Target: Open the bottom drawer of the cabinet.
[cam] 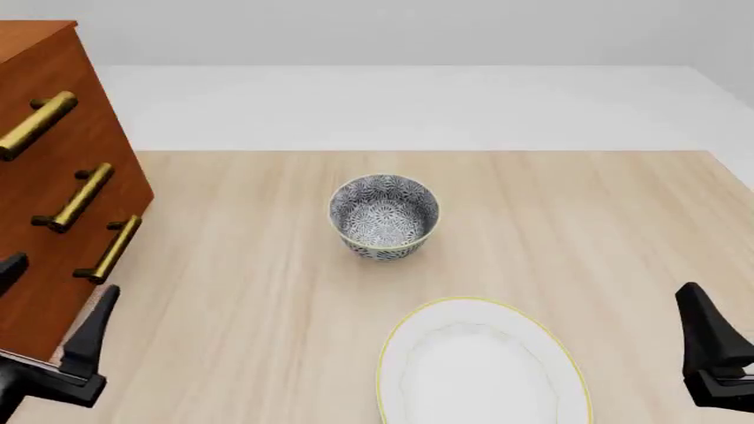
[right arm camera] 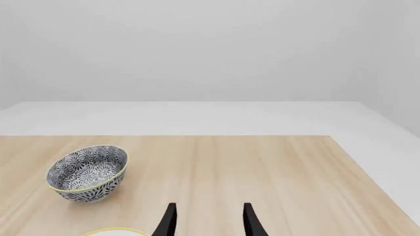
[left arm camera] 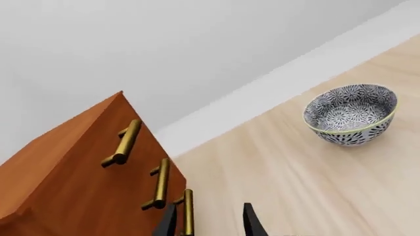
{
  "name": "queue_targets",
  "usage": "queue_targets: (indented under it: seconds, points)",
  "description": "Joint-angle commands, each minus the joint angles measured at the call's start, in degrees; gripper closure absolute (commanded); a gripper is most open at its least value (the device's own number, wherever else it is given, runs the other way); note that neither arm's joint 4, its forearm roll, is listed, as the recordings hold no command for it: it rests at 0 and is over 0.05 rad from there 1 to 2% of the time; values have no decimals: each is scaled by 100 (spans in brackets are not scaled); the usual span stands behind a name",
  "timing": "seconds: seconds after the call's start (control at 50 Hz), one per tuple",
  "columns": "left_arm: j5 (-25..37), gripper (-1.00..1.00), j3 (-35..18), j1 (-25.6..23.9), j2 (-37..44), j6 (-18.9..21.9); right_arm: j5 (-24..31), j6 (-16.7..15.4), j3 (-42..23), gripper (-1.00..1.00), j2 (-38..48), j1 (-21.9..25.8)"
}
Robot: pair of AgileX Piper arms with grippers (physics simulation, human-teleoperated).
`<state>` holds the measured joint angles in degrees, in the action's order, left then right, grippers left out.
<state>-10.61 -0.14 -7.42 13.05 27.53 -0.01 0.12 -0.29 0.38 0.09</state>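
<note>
A: Where's the tall reddish-brown wooden cabinet (cam: 53, 168)?

B: At the pale wooden tabletop's (cam: 566, 230) left edge, front facing right. Its bottom drawer (cam: 71, 283), lowest of three, looks shut.

A: Which step?

B: Approach, I'd judge. The left gripper (left arm camera: 208, 220) has its fingers spread, holding nothing, one finger beside the bottom drawer's brass bar handle (cam: 112, 250), which runs horizontally. Next: straddle the bar, close, pull rightward. The right gripper (right arm camera: 208, 220) is also spread and holds nothing.
</note>
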Motion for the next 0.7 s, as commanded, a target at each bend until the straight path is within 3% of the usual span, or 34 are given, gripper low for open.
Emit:
queue_targets:
  seconds: [0.02,0.08,0.2,0.26,0.28,0.48,0.7]
  points:
    - [-1188,-100,14,-54,1372,815,-4,2,1,-100,4,2]
    - [-1687,-100,14,-103,1950,968,4,2,-2,-100,-1,3]
    - [-3266,-100,14,-92,3690,1316,9,2,-1,-100,-7,5]
    - [-4784,-100,14,-149,5243,1631,9,2,-2,-100,-6,5]
    - [-5780,-100,14,-205,6273,1801,6,2,0,-100,-5,5]
    - [-5928,-100,14,-120,6554,2447,6,1,-2,-100,-2,7]
    - [-5928,-100,14,-96,6718,2597,2,1,-4,-100,3,8]
